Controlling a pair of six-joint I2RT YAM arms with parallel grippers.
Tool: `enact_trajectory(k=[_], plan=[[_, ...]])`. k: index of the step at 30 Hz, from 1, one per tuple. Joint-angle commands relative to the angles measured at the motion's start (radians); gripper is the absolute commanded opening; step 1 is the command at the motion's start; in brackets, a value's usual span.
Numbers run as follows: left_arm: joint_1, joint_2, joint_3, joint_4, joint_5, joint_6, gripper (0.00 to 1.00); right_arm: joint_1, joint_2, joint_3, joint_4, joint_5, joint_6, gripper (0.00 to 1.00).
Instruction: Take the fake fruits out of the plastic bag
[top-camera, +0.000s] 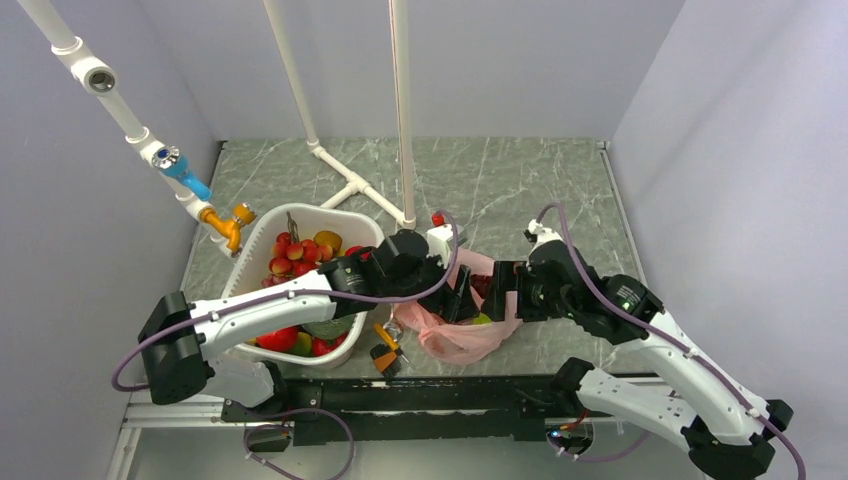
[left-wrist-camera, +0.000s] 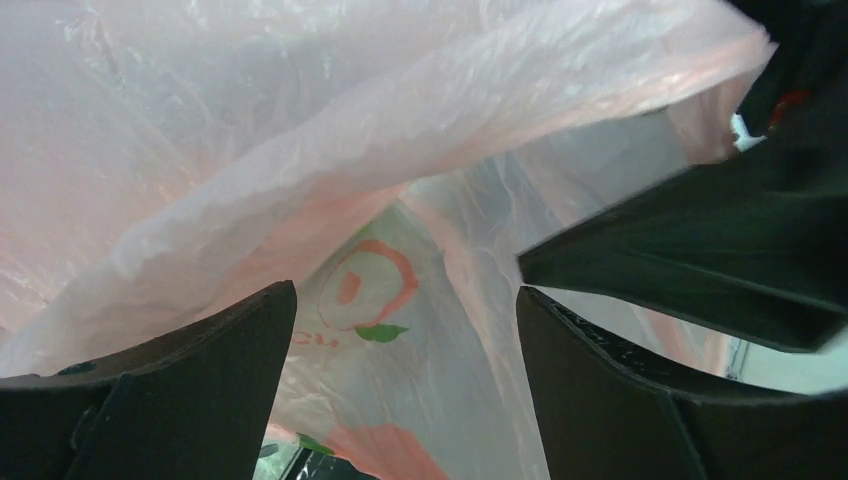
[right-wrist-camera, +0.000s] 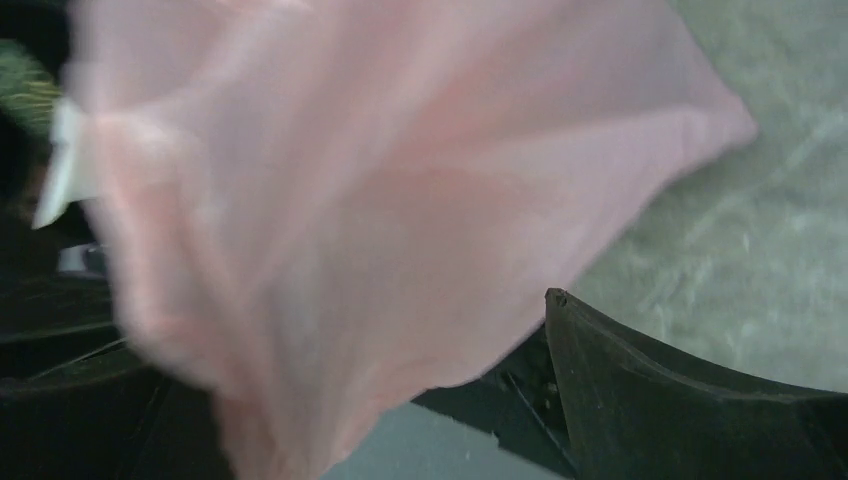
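The pink plastic bag (top-camera: 455, 338) lies crumpled near the table's front edge, between my two grippers. A light green fruit (top-camera: 482, 319) shows at its right side, and a dark red patch (top-camera: 482, 284) shows at its top. The orange fruit is hidden. My left gripper (top-camera: 462, 296) is open, its jaws wide apart inside the bag's folds (left-wrist-camera: 405, 300), with printed bag film (left-wrist-camera: 360, 290) between them. My right gripper (top-camera: 498, 290) is at the bag's right edge. In its wrist view the blurred bag (right-wrist-camera: 350, 200) covers the gap (right-wrist-camera: 400, 340) and one finger; the other finger (right-wrist-camera: 640, 400) stands far out.
A white basket (top-camera: 262, 225) holding several fruits stands to the left, under my left arm. A white pipe frame (top-camera: 350, 185) stands behind it. A small orange and black object (top-camera: 385, 352) lies by the front edge. My right gripper's finger (left-wrist-camera: 700, 250) shows in the left wrist view.
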Motion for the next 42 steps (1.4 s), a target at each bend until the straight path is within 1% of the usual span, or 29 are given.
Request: enact_trajectory(k=[1, 3, 5, 6, 7, 8, 9, 11, 13, 14, 15, 17, 21, 24, 26, 28, 29, 31, 33, 34, 35, 37, 40, 41, 42], plan=[[-0.021, 0.007, 0.077, -0.018, -0.077, 0.045, 0.86, 0.001, 0.001, -0.038, -0.233, 0.054, 0.206, 1.0], [-0.03, 0.014, 0.099, -0.064, -0.126, 0.04, 0.84, 0.001, -0.043, -0.076, -0.235, 0.03, 0.23, 0.99], [-0.047, 0.018, 0.118, -0.117, -0.21, 0.028, 0.85, 0.002, -0.107, -0.116, -0.172, -0.019, 0.233, 0.99], [-0.056, 0.025, 0.123, -0.138, -0.252, 0.018, 0.86, 0.001, -0.139, -0.141, -0.125, -0.059, 0.216, 0.96], [-0.065, 0.035, 0.129, -0.159, -0.297, -0.001, 0.87, 0.001, -0.164, -0.173, -0.069, -0.101, 0.197, 0.88], [-0.072, 0.048, 0.142, -0.182, -0.336, -0.022, 0.87, 0.001, -0.19, -0.198, -0.019, -0.142, 0.189, 0.73], [-0.079, 0.066, 0.156, -0.211, -0.366, -0.045, 0.88, 0.0, -0.202, -0.219, 0.018, -0.182, 0.182, 0.57], [-0.102, 0.1, 0.196, -0.274, -0.412, -0.074, 0.93, 0.001, -0.223, -0.248, 0.084, -0.238, 0.158, 0.25], [-0.134, 0.127, 0.225, -0.31, -0.478, -0.09, 0.96, 0.002, -0.253, -0.268, 0.117, -0.237, 0.135, 0.13], [-0.151, 0.142, 0.242, -0.328, -0.518, -0.098, 0.99, 0.001, -0.268, -0.273, 0.123, -0.216, 0.127, 0.05], [-0.164, 0.159, 0.256, -0.352, -0.555, -0.111, 0.99, 0.0, -0.282, -0.273, 0.126, -0.197, 0.117, 0.0], [-0.178, 0.202, 0.29, -0.416, -0.624, -0.155, 0.99, 0.002, -0.299, -0.269, 0.141, -0.182, 0.101, 0.0], [-0.192, 0.281, 0.333, -0.51, -0.712, -0.244, 0.99, 0.002, -0.303, -0.269, 0.158, -0.179, 0.102, 0.0], [-0.2, 0.338, 0.356, -0.587, -0.831, -0.298, 0.99, 0.0, -0.303, -0.26, 0.164, -0.175, 0.111, 0.0], [-0.194, 0.382, 0.388, -0.633, -0.907, -0.284, 0.95, 0.0, -0.315, -0.254, 0.169, -0.167, 0.113, 0.0], [-0.172, 0.425, 0.435, -0.657, -0.936, -0.233, 0.86, 0.001, -0.337, -0.248, 0.163, -0.127, 0.115, 0.0], [-0.155, 0.437, 0.45, -0.642, -0.928, -0.189, 0.81, 0.0, -0.352, -0.245, 0.155, -0.099, 0.121, 0.0], [-0.11, 0.444, 0.464, -0.578, -0.87, -0.093, 0.7, 0.0, -0.385, -0.237, 0.144, -0.04, 0.135, 0.0], [-0.059, 0.431, 0.468, -0.47, -0.733, 0.013, 0.51, 0.0, -0.412, -0.227, 0.131, 0.009, 0.153, 0.0], [-0.033, 0.422, 0.472, -0.432, -0.673, 0.052, 0.39, 0.001, -0.421, -0.22, 0.124, 0.033, 0.164, 0.0], [-0.01, 0.413, 0.479, -0.39, -0.603, 0.096, 0.3, -0.001, -0.431, -0.214, 0.111, 0.06, 0.175, 0.0], [0.026, 0.406, 0.51, -0.319, -0.47, 0.177, 0.27, 0.001, -0.445, -0.2, 0.092, 0.114, 0.191, 0.0], [0.057, 0.427, 0.635, -0.294, -0.326, 0.254, 0.22, 0.002, -0.45, -0.193, 0.116, 0.177, 0.178, 0.0], [0.061, 0.436, 0.681, -0.299, -0.3, 0.268, 0.17, 0.0, -0.444, -0.191, 0.13, 0.195, 0.163, 0.0], [0.066, 0.446, 0.72, -0.308, -0.283, 0.277, 0.05, 0.001, -0.432, -0.186, 0.143, 0.219, 0.14, 0.0]])
